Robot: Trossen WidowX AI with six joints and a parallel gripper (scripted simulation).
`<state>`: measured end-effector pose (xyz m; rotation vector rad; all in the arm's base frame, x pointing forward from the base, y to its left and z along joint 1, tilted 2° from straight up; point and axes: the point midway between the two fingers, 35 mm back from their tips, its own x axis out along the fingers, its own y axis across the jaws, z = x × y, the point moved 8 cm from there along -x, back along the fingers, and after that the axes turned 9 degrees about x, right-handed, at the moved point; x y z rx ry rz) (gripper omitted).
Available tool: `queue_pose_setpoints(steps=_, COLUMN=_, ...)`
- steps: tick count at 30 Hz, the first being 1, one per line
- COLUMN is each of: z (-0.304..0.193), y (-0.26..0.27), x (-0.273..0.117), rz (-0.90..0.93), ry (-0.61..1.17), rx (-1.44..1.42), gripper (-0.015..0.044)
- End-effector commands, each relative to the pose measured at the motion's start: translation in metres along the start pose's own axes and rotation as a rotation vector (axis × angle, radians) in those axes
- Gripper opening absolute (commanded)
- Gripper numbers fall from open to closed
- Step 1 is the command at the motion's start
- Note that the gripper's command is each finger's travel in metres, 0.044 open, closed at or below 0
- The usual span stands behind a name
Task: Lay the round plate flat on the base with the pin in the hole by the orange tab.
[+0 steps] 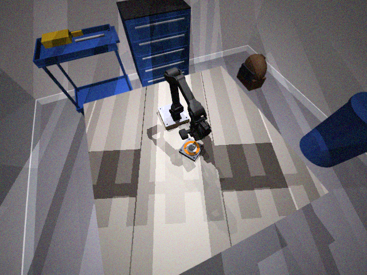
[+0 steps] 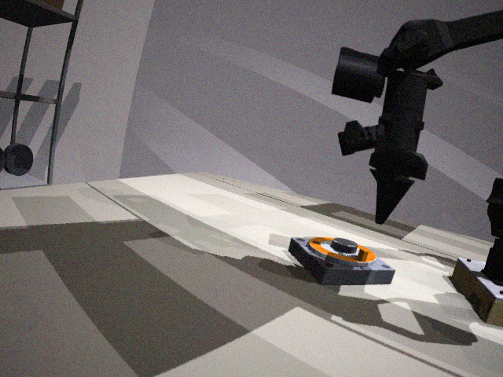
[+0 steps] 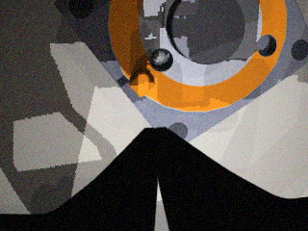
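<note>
The single dark arm rises from its mount, bends at the elbow and drops its wrist straight down, the gripper (image 2: 380,219) pinched fully shut on nothing, its tapered fingers meeting in a point that hangs above and just behind the base (image 2: 349,273), apart from it

Looks like a workshop: blue drawer cabinet (image 1: 156,41), blue metal cart (image 1: 77,50) with yellow tool (image 1: 56,38), blue barrel (image 1: 338,133) nearby.
</note>
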<state>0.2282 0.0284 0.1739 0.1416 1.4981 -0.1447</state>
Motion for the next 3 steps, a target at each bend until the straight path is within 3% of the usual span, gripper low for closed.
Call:
queue_pose_setpoints(steps=1, z=0.0000, y=0.0000, x=0.0003, rz=0.000, ry=0.000, rx=0.000, gripper=0.0000)
queue_pose_setpoints(steps=3, z=0.0000, y=0.0000, x=0.0003, rz=0.000, ry=0.000, rx=0.000, gripper=0.0000)
